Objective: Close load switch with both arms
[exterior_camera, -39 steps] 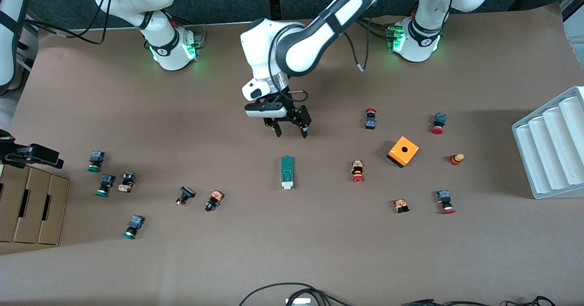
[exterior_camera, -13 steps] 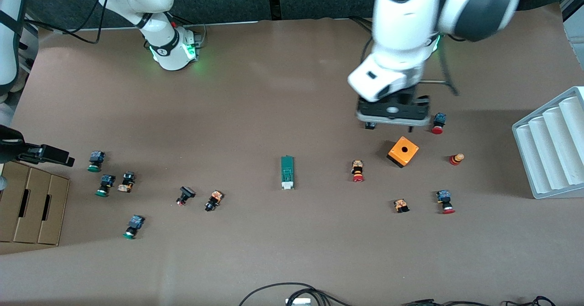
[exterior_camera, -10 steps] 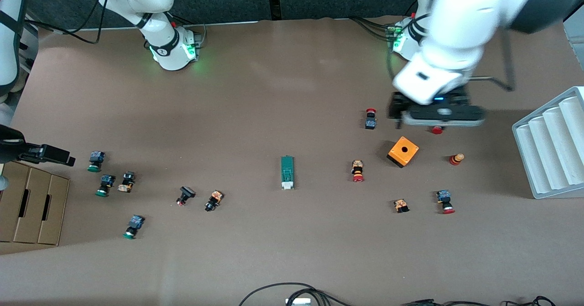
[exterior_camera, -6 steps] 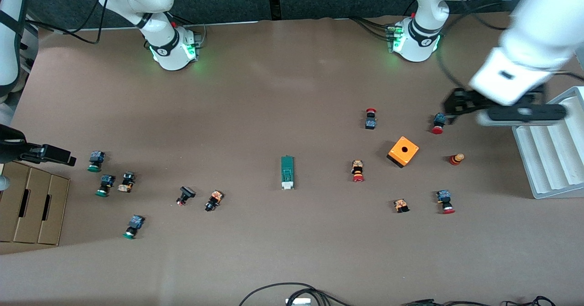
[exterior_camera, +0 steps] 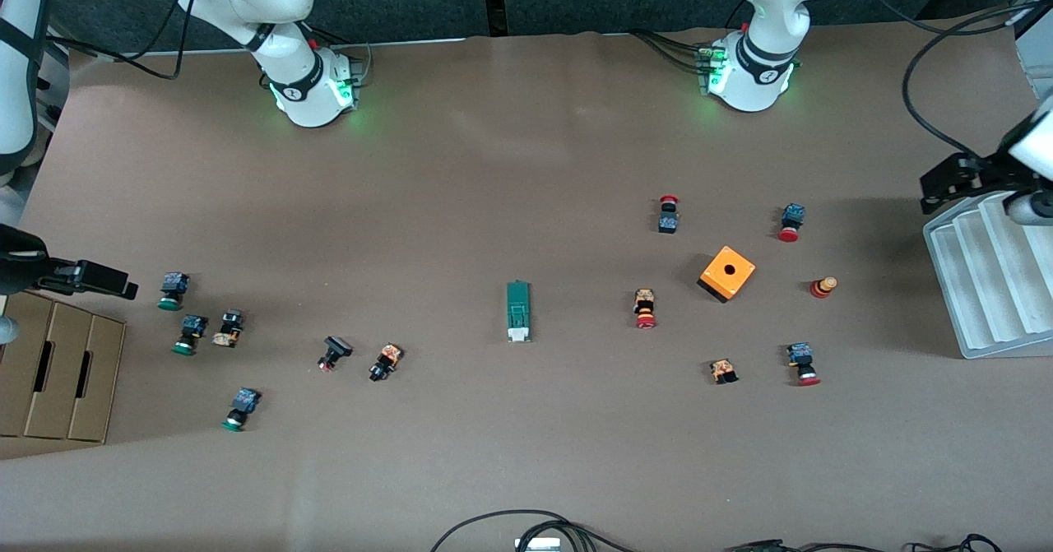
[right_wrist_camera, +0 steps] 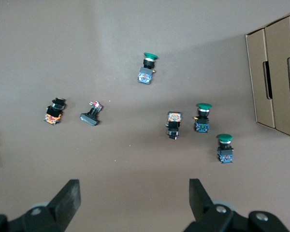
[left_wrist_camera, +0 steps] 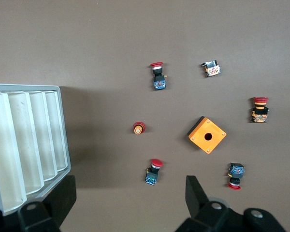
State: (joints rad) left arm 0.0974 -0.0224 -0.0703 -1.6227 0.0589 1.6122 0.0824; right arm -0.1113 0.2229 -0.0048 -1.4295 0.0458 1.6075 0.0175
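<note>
Black fingers of the left gripper (left_wrist_camera: 128,205) are seen spread wide with nothing between them, and the gripper is held up over the rim of the white ribbed tray (exterior_camera: 987,272) at the left arm's end of the table, well apart from the work. The right gripper (right_wrist_camera: 133,203) is likewise parted and empty, and is held above the table beside the cardboard boxes (exterior_camera: 53,367) at the right arm's end, over a scatter of green-capped push buttons (right_wrist_camera: 201,117). The right arm appears to be parked at its end of the table while the left is still moving at the other, probably so that the middle is left unobstructed and neither is placed in the other's path. The load switch (exterior_camera: 517,311), a narrow dark-green block with a white piece at the end nearer the front camera, is laid flat on the brown table about midway between the two grippers, touched by neither. An orange cube box (exterior_camera: 727,273) and several red-capped push buttons (exterior_camera: 645,308) are scattered toward the left arm's end. Whether the switch is already closed cannot be told; if not, one gripper would presumably be needed to steady the body while the white piece is pushed by the other.
</note>
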